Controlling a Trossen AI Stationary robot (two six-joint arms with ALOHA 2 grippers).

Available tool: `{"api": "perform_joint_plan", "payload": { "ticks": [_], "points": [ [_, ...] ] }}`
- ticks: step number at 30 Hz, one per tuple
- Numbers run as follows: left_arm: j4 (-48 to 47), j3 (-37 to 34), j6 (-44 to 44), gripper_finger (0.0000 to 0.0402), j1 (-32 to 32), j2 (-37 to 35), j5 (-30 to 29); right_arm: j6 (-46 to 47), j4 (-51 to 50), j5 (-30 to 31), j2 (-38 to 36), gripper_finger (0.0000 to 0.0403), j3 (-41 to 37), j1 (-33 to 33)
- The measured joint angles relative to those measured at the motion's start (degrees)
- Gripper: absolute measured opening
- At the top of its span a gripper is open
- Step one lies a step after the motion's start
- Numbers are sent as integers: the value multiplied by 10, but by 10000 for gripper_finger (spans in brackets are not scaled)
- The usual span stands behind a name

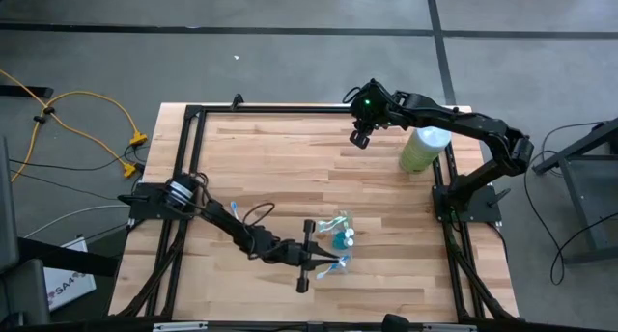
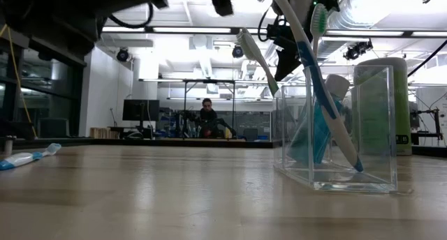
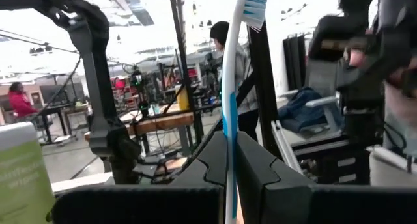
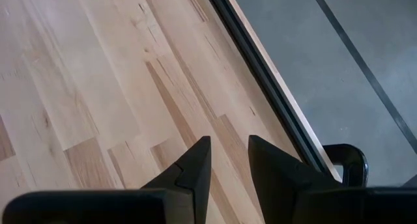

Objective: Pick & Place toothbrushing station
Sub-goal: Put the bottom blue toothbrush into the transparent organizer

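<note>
The toothbrushing station, a clear plastic tray [image 1: 328,226] [image 2: 377,128], stands on the wooden table right of the middle, toward the near edge. It holds teal containers [image 1: 343,240] and leaning toothbrushes; a green one [image 2: 253,50] sticks out at its top. My left gripper [image 1: 323,264] [image 3: 229,142] is at the tray's near end, shut on a white-and-blue toothbrush [image 3: 228,87]. My right gripper [image 1: 360,137] [image 4: 228,146] hangs over the far side of the table, slightly open and empty. My left gripper pinches the toothbrush's handle [image 3: 228,129] between its two fingers, which lie level and come from the table's left. The brush runs across the fingers, roughly upright, its bristle head [image 3: 255,1] up. Its lower end reaches down below the fingers.
A tall pale-green cylinder with a white top [image 1: 423,149] [image 2: 401,107] stands at the far right. A small blue-and-white item [image 2: 24,158] lies on the table to the left. Black frame rails [image 1: 193,158] border the table. A person [image 2: 207,114] sits in the room behind.
</note>
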Motion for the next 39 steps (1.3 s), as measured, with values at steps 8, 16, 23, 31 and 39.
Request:
{"api": "perform_joint_plan", "payload": {
  "ticks": [8, 16, 23, 31, 39],
  "points": [
    [13, 27, 1, 3, 0, 34, -2, 0, 0, -13, 0, 94, 0, 0],
    [-19, 27, -17, 3, 0, 35, -12, 0, 0, -13, 0, 94, 0, 0],
    [-49, 27, -23, 3, 0, 35, -11, 1, 0, -13, 0, 94, 0, 0],
    [-56, 27, -45, 3, 8, 35, 13, 2, 0, -13, 0, 94, 0, 0],
    [-62, 27, -66, 4, 17, 35, 36, 2, 0, -13, 0, 94, 0, 0]
  ]
}}
